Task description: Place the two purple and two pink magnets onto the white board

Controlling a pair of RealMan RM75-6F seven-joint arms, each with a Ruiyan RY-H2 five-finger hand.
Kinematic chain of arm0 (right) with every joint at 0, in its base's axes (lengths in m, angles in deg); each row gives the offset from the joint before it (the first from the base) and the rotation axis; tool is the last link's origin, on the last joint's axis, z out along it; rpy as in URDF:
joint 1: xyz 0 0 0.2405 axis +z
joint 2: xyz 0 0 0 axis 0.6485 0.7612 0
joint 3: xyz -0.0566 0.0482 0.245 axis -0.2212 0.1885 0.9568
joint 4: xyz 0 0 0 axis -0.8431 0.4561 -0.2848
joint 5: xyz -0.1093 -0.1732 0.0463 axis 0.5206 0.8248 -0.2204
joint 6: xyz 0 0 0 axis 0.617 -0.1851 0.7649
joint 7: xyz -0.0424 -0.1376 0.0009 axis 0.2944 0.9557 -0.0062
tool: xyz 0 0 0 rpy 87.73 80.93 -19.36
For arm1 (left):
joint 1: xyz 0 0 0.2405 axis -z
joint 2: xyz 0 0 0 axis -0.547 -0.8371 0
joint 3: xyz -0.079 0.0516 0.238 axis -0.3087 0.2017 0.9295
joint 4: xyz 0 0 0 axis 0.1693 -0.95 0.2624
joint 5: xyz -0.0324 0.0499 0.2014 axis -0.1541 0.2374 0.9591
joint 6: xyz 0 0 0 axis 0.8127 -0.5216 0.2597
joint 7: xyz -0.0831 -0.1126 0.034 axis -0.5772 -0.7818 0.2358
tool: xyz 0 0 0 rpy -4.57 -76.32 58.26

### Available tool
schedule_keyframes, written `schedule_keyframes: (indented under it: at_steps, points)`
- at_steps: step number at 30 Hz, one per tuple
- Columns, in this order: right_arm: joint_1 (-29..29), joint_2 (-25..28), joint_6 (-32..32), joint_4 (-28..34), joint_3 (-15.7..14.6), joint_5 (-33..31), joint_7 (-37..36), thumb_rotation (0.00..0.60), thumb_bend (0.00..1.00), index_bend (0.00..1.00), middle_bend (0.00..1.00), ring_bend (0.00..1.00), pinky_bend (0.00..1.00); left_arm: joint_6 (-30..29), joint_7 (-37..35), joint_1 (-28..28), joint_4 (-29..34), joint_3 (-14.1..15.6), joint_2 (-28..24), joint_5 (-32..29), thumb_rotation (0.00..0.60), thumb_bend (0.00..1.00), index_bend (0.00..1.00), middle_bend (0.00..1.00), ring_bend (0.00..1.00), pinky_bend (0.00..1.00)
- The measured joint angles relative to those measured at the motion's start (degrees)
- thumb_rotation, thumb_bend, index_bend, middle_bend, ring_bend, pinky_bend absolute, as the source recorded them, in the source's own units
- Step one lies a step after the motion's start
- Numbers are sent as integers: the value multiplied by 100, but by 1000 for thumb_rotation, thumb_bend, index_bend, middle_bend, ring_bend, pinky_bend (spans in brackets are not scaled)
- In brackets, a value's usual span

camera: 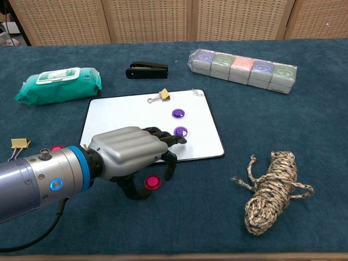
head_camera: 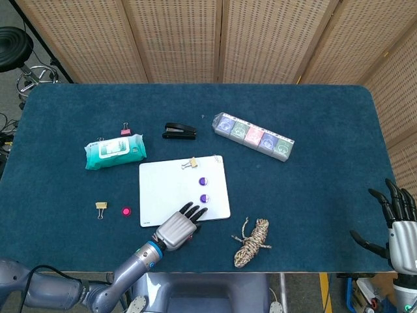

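The white board (head_camera: 169,189) (camera: 130,109) lies mid-table with two purple magnets (head_camera: 202,181) (head_camera: 204,198) (camera: 178,113) (camera: 180,131) on its right half. One pink magnet (camera: 152,182) lies on the cloth just in front of the board. My left hand (head_camera: 177,227) (camera: 130,155) arches over it, thumb against its left edge and a finger hanging just to its right; the head view hides it under the hand. The other pink magnet (head_camera: 126,211) (camera: 56,148) lies left of the board. My right hand (head_camera: 397,225) hangs empty, fingers spread, at the table's front right corner.
A yellow binder clip (head_camera: 190,163) sits on the board's top edge. Behind it lie a green wipes pack (head_camera: 115,150), a black stapler (head_camera: 179,131) and a row of wrapped boxes (head_camera: 254,136). A coiled rope (head_camera: 253,242) lies front right. Another yellow clip (head_camera: 101,206) lies front left.
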Motion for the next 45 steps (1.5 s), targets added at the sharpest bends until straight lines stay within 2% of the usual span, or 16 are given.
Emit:
schedule_keyframes:
  at_steps: [13, 45]
  points:
    - [-23, 44, -24, 4, 45, -12, -108, 600, 0, 163, 0, 0, 0, -142, -8, 14, -102, 33, 84, 2, 600, 315, 582, 0, 0, 0]
    - [-55, 54, -69, 49, 65, 11, -89, 600, 0, 163, 0, 0, 0, -384, 47, 46, 75, -25, -128, 81, 600, 337, 617, 0, 0, 0]
